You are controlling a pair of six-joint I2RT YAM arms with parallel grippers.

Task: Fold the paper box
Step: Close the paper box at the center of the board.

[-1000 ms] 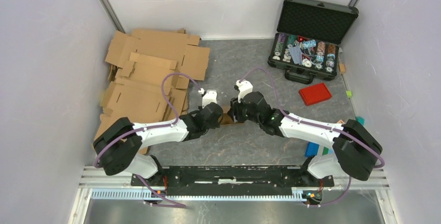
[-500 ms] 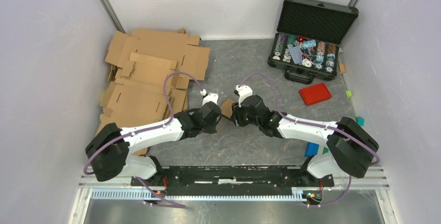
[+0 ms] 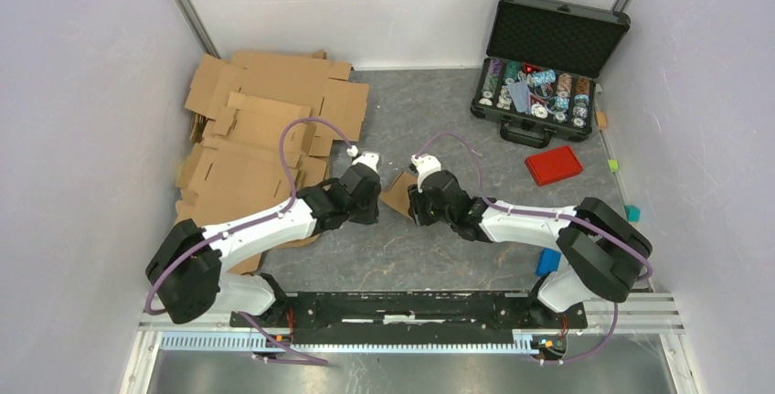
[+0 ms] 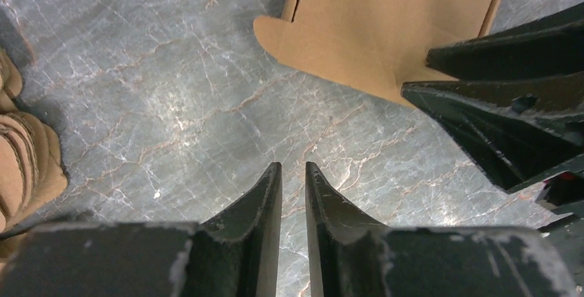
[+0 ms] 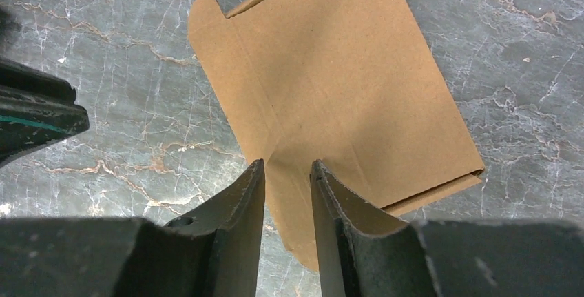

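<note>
**Box stood mostly folded between the two grippers; neither held it**

The paper box (image 5: 337,97) stood on the grey marbled table (image 4: 172,104), mostly folded up, its lid not tucked in, with one rounded tab sticking out at a corner. It sat between the two grippers.

The left gripper (image 4: 293,173) was released. Its fingers stood a narrow slit apart with only bare table showing between them. The box was ahead of its fingertips and off toward the right arm, clear of them and not touching.

The right gripper (image 5: 286,169) was also parted, its gap a little wider than the left's. Its fingertips sat directly over the near part of the box, straddling a crease. The cardboard showed face-on through the gap, so nothing was pinched. Could not tell whether the tips pressed on the box or hung just above it.

In the left wrist view, the right gripper's fingers met the box's near corner.

The pile of cardboard sheets (image 3: 260,138) lay on the far side of the left gripper from the box.
</note>
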